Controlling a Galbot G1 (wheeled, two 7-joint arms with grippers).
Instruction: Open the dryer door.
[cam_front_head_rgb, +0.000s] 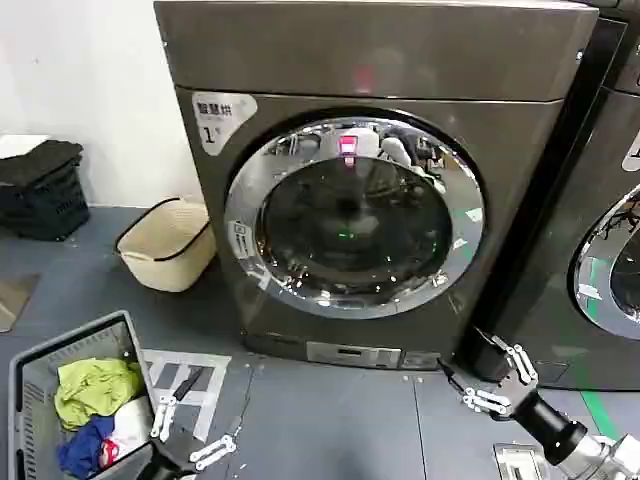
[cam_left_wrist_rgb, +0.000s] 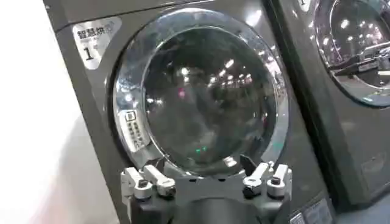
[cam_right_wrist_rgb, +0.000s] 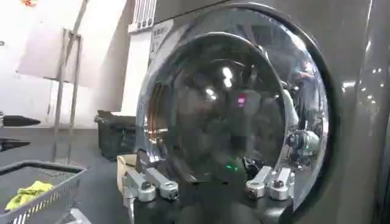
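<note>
The dryer door (cam_front_head_rgb: 452, 262) is a round chrome ring around dark glass, lying shut against the front of the bronze-grey machine marked "1". My right gripper (cam_front_head_rgb: 463, 354) hangs open near the machine's lower right corner, below the door and apart from it. Low over the floor in front of the machine's lower left, my left gripper (cam_front_head_rgb: 208, 408) is open too. In the left wrist view the door (cam_left_wrist_rgb: 201, 97) stands ahead of the open left gripper (cam_left_wrist_rgb: 200, 168). In the right wrist view the door (cam_right_wrist_rgb: 231, 103) looms beyond the open right gripper (cam_right_wrist_rgb: 198, 169). Neither gripper holds anything.
A darker second machine (cam_front_head_rgb: 600, 200) stands right beside the dryer. A beige laundry basket (cam_front_head_rgb: 165, 245) sits on the floor to the left, with a black crate (cam_front_head_rgb: 40, 185) farther left. A grey basket (cam_front_head_rgb: 25, 375) holding clothes is at the lower left.
</note>
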